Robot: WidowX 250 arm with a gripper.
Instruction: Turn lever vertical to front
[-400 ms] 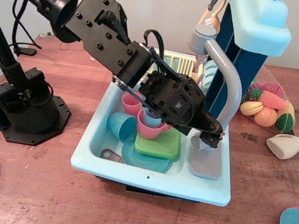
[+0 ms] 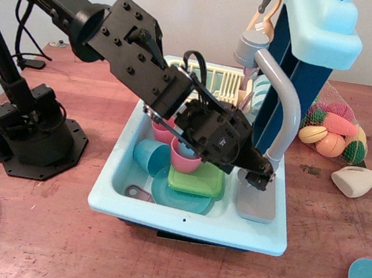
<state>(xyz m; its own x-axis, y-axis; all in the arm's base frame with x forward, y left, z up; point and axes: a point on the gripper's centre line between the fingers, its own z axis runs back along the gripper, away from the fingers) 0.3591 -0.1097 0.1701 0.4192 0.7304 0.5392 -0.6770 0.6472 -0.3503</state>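
Observation:
The toy faucet stands at the front right corner of the light blue toy sink (image 2: 183,222). Its long curved grey spout (image 2: 285,103) rises from a hub above the flat grey base plate (image 2: 257,206). My gripper (image 2: 257,179) is down on that hub, fingertips right over the spot where the lever sits. The black fingers hide the lever almost wholly, so I cannot tell its angle. The fingers are close together, but whether they pinch the lever does not show.
The sink basin holds a green square plate (image 2: 198,179), a pink cup (image 2: 183,158), a teal cup (image 2: 149,156) and a teal plate. A dark blue panel leans behind the spout. A mesh bag of toy fruit (image 2: 334,131) and a white object (image 2: 354,181) lie right.
My gripper has shifted slightly left and down onto the faucet hub, now covering the light grey stub that showed beside the fingers before. The spout has not moved.

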